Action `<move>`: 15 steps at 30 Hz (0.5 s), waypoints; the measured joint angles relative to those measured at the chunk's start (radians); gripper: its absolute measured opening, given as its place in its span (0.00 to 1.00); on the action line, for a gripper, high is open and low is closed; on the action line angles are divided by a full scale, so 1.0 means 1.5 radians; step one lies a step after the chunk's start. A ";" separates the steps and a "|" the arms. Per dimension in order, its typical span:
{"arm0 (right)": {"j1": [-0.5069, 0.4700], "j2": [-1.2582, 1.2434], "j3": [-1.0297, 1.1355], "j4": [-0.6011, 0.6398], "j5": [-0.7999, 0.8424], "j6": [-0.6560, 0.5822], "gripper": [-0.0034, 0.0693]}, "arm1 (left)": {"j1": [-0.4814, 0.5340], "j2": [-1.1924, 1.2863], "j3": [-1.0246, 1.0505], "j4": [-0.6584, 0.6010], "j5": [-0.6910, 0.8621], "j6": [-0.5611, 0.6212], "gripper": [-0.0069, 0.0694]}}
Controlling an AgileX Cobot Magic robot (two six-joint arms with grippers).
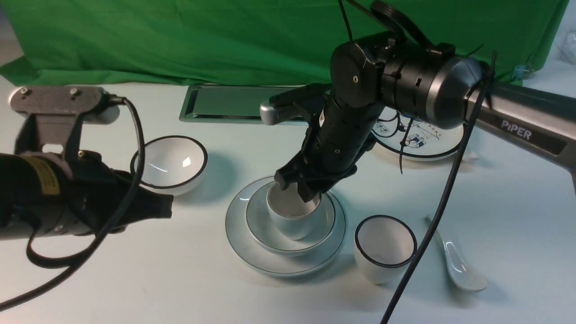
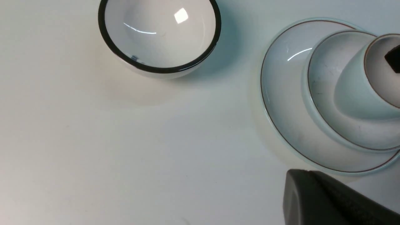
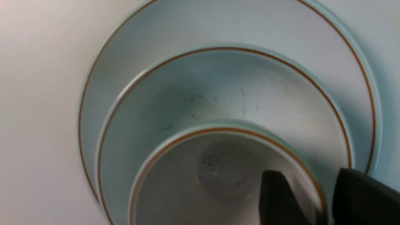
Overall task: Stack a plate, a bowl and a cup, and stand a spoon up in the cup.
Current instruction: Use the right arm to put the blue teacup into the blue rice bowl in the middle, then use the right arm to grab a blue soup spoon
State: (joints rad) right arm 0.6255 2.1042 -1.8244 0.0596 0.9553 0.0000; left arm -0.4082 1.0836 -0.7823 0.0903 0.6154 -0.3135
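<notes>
The plate [image 1: 236, 229] lies mid-table with the bowl [image 1: 258, 220] on it and the cup [image 1: 292, 225] in the bowl, slightly tilted. My right gripper [image 1: 302, 191] comes down on the cup's far rim and is half open around its wall, one finger inside and one outside. The right wrist view shows this: gripper [image 3: 307, 173], cup [image 3: 187, 181], bowl [image 3: 218, 87], plate [image 3: 218, 25]. The white spoon [image 1: 459, 263] lies flat on the table at the right. My left gripper [image 1: 166, 208] is shut and empty, left of the stack; its fingers [image 2: 312, 200] show beside the plate [image 2: 281, 103].
A black-rimmed bowl [image 1: 170, 162] stands left of the stack, close to my left gripper. A black-rimmed cup [image 1: 384, 247] stands just right of the plate. A plate with blue drawings [image 1: 423, 139] lies behind the right arm. A metal panel [image 1: 225, 103] is set in the table at the back.
</notes>
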 joint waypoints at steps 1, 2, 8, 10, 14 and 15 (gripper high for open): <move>0.000 0.000 -0.017 -0.018 0.019 -0.005 0.54 | 0.000 0.000 0.000 0.001 0.000 0.000 0.09; 0.000 0.000 -0.021 -0.018 0.019 -0.006 0.54 | 0.000 0.000 0.000 0.001 0.000 0.000 0.09; -0.020 -0.051 -0.140 -0.232 0.140 0.007 0.60 | 0.000 0.000 0.001 0.004 -0.007 0.000 0.09; -0.045 -0.071 -0.138 -0.235 0.140 0.013 0.60 | 0.000 0.000 0.001 0.004 -0.008 0.000 0.09; -0.181 -0.133 -0.048 -0.123 0.139 0.022 0.60 | 0.000 0.000 0.001 0.008 -0.008 0.000 0.09; -0.187 -0.135 -0.041 -0.117 0.139 0.021 0.60 | 0.000 0.000 0.001 0.008 -0.008 0.000 0.09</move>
State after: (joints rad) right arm 0.3451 1.9023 -1.8861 -0.1158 1.1636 0.0309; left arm -0.4082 1.0836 -0.7815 0.1021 0.6033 -0.3135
